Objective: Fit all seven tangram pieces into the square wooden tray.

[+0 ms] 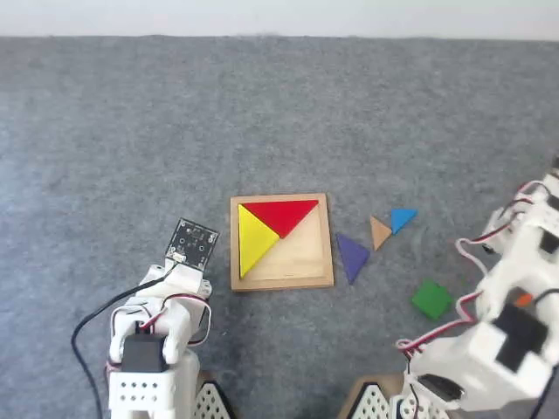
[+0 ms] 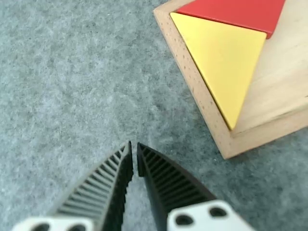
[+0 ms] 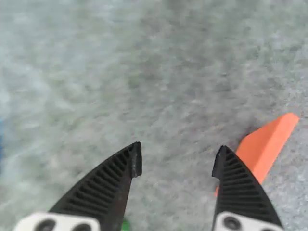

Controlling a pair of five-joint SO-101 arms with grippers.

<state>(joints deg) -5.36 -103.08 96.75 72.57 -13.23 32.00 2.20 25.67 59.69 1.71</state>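
Item: right gripper [image 3: 179, 159], jaws spread wide above the grey felt mat [image 1: 131, 131], nothing between them. Item: orange piece [image 3: 267, 144], flat on the mat, lying just outside one finger rather than in the gap; it is judged the piece in hand. To grip it well, the gripper should shift sideways until the piece sits centred between the fingers, then lower and close across two opposite straight edges, since a thin flat piece pinched by a corner would likely pivot or slip. Item: left gripper [image 2: 134, 150], jaws pressed nearly together, empty, low over the mat just beside a corner of the square wooden tray [image 1: 281, 285]. Tray contents: red triangle [image 1: 281, 214] against the far rim, yellow triangle [image 1: 253, 240] against the left rim, the two meeting along a slanted edge; the near-right half of the floor is bare wood. Loose on the mat to the tray's right: purple triangle [image 1: 352, 256] near the rim, tan triangle [image 1: 379, 232] and blue triangle [image 1: 402, 218] close together, green square [image 1: 431, 298] nearer the right arm. Open mat lies between the green square and the tray, a fair carrying path if the purple triangle is skirted.
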